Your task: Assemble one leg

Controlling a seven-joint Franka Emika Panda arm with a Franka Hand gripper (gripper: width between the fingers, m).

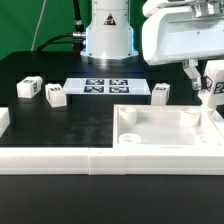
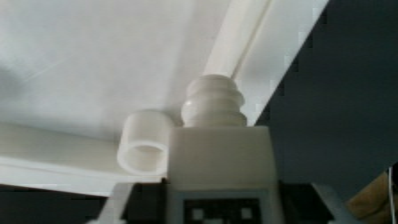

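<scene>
Nearest in the exterior view, a long white rail (image 1: 100, 160) runs across the front of the black table (image 1: 40, 125). Directly behind it sits the large white tray (image 1: 165, 140). It is shallow, with raised walls and round holes at the corners.

At the tray's far corner on the exterior view's right, the gripper (image 1: 207, 84) hangs with its 2 fingers clamped on the leg (image 2: 217, 160). The leg is a small white block, square in section. 1 face carries a black-and-white square tag, seen at the gripper end in the wrist view. The free end narrows to a stubby ribbed peg (image 2: 210, 95) made of stacked rings. In the wrist view the peg points at the tray's raised edge, just beside a short round white socket (image 2: 143, 140). Whether the peg touches the tray cannot be determined.

Farther back, 3 more blocks of the same type rest on the table, each with a tag showing:
- Spare leg 1 (image 1: 28, 88) lies at the exterior view's left.
- Spare leg 2 (image 1: 55, 96) lies just beside it.
- Spare leg 3 (image 1: 160, 92) lies near the tray's far wall.

The marker board (image 1: 108, 87) lies flat between spare leg 2 and spare leg 3. Behind the board stands the arm's white base (image 1: 108, 35).
</scene>
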